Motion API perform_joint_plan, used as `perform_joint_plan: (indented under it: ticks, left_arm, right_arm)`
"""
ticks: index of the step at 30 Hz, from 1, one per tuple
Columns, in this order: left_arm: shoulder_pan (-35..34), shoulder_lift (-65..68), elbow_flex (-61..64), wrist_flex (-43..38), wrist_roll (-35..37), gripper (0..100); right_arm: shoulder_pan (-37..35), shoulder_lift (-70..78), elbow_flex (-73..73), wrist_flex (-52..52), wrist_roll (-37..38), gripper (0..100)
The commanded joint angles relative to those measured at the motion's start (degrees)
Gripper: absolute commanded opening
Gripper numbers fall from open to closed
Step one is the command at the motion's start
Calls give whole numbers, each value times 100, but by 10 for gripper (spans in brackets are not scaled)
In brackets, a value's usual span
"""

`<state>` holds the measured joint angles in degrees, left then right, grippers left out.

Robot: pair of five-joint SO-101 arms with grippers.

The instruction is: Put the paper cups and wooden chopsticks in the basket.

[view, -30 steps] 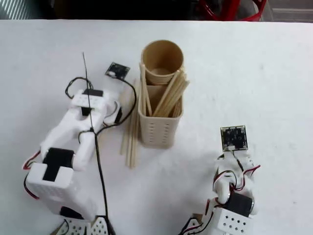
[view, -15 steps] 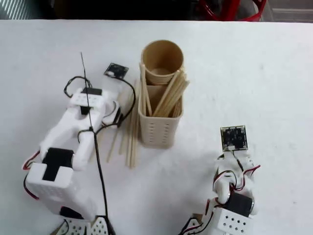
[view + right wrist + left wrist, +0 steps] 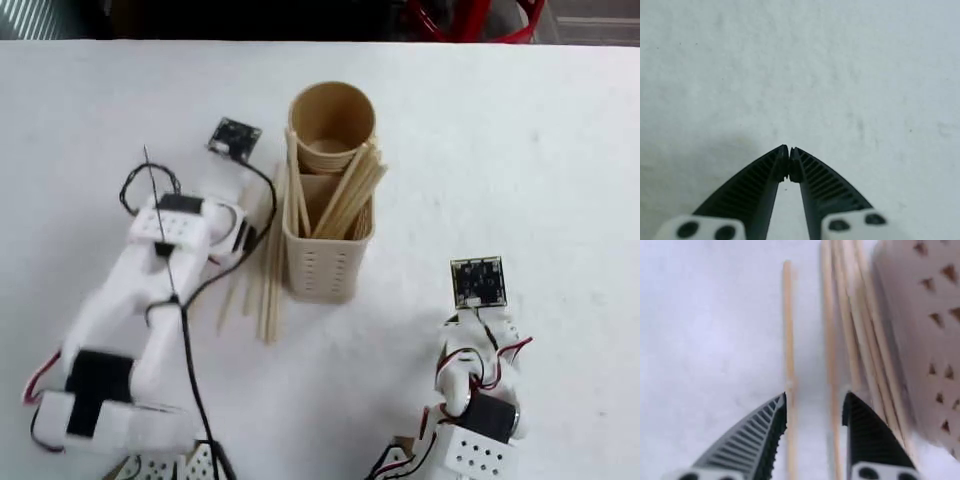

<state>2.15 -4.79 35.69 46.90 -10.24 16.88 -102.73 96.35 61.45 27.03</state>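
Note:
A tan perforated basket (image 3: 328, 262) stands mid-table with stacked paper cups (image 3: 332, 122) and several wooden chopsticks (image 3: 350, 190) leaning inside it. More chopsticks (image 3: 268, 290) lie on the table along its left side, and one chopstick (image 3: 231, 297) lies angled apart from them. My left gripper (image 3: 814, 402) is open low over these: the lone chopstick (image 3: 787, 330) runs by one finger, another chopstick (image 3: 828, 340) lies between the fingers, and the rest (image 3: 857, 325) rest against the basket (image 3: 925, 335). My right gripper (image 3: 789, 164) is shut over bare table, holding nothing.
The left arm (image 3: 140, 290) stretches from the front left toward the basket, trailing a black cable (image 3: 190, 330). The right arm (image 3: 472, 385) sits folded at the front right. White tabletop lies open behind and to the right of the basket.
The left arm has drawn back toward the front left, and one chopstick has swung out from the bundle beside the basket. The right arm has stayed still.

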Motion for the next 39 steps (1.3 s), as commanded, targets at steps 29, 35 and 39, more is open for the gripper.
perform_joint_plan:
  ticks: [29, 35, 39]
  left_arm:
    - [-92, 2563, -2426, 1363, -53, 79]
    - [-75, 2563, -2426, 1442, -88, 22]
    - [-48, 2563, -2426, 1477, -97, 22]
  right_arm:
    - [48, -13, 53, 31, 9, 18]
    - [48, -13, 53, 31, 9, 18]
    - [48, -13, 53, 31, 9, 18]
